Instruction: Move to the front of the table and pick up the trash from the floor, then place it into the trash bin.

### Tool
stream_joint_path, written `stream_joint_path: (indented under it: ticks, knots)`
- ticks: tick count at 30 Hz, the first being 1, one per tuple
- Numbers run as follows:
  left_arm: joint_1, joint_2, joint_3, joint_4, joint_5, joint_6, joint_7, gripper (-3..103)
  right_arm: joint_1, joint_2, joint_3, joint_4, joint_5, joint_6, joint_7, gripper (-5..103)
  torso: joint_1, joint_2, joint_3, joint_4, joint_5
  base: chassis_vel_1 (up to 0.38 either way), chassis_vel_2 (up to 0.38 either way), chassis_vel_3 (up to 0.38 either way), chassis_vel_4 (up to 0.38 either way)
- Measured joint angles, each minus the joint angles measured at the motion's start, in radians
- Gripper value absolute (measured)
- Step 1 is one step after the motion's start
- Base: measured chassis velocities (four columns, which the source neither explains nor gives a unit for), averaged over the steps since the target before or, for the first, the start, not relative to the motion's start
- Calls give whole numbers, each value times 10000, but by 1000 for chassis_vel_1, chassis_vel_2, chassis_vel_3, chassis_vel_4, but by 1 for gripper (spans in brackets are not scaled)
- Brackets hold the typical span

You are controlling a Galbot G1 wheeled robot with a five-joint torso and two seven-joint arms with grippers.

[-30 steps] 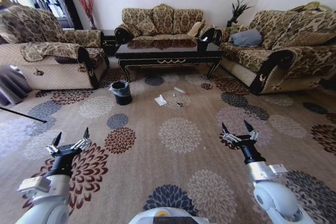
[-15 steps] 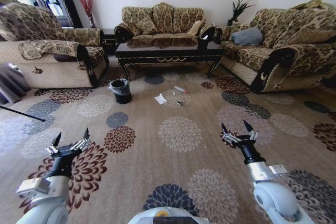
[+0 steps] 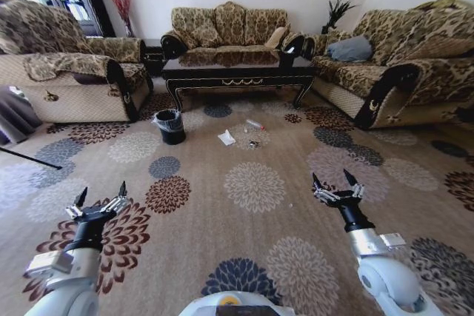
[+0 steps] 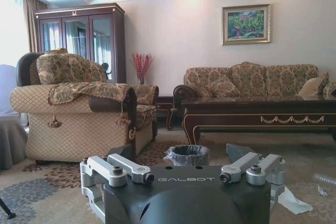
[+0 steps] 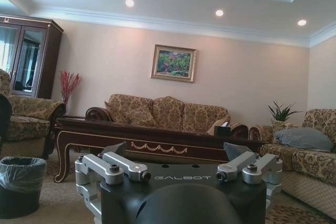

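Observation:
The dark brown table (image 3: 241, 72) with gold trim stands ahead, in front of the far sofa. On the carpet before it lies the trash: a white paper piece (image 3: 227, 138), a small clear bottle (image 3: 255, 125) and dark scraps (image 3: 253, 143). The black trash bin (image 3: 171, 125) with its clear liner stands left of them. My left gripper (image 3: 101, 192) and right gripper (image 3: 331, 179) hover open and empty over the near carpet, well short of the trash. The left wrist view shows the trash bin (image 4: 187, 157), the paper (image 4: 294, 202) and the table (image 4: 262, 116). The right wrist view shows the trash bin (image 5: 21, 182) and the table (image 5: 157, 142).
Patterned sofas flank the carpet: one on the left (image 3: 67, 72), one on the right (image 3: 400, 72), one behind the table (image 3: 229, 27). A thin dark rod (image 3: 29, 159) lies on the floor at the left. Open carpet (image 3: 252, 183) stretches between me and the trash.
The whole head view has shifted slightly, so the camera has moved with the base. Both grippers keep the same pose, open. The trash and bin lie where they were.

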Motion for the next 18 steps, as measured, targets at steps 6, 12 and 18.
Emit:
stream_joint_path:
  ticks: [6, 12, 18]
  knots:
    - [-33, 0, 11, 58, 31, -4, 5, 100, 1, 47, -26, -48, -40, -8, 13, 100, -26, -231, -207, 0, 0, 0, 0, 0, 0]
    - [-63, 1, 86, 130, -55, -227, 10, 100, 17, 58, -65, -63, -32, -49, 85, 100, -33, -459, -427, 0, 0, 0, 0, 0, 0]
    - [-102, -7, 91, 175, -46, -322, 12, 100, -23, 64, -68, -51, -85, -145, 78, 100, -33, -487, -459, 0, 0, 0, 0, 0, 0]
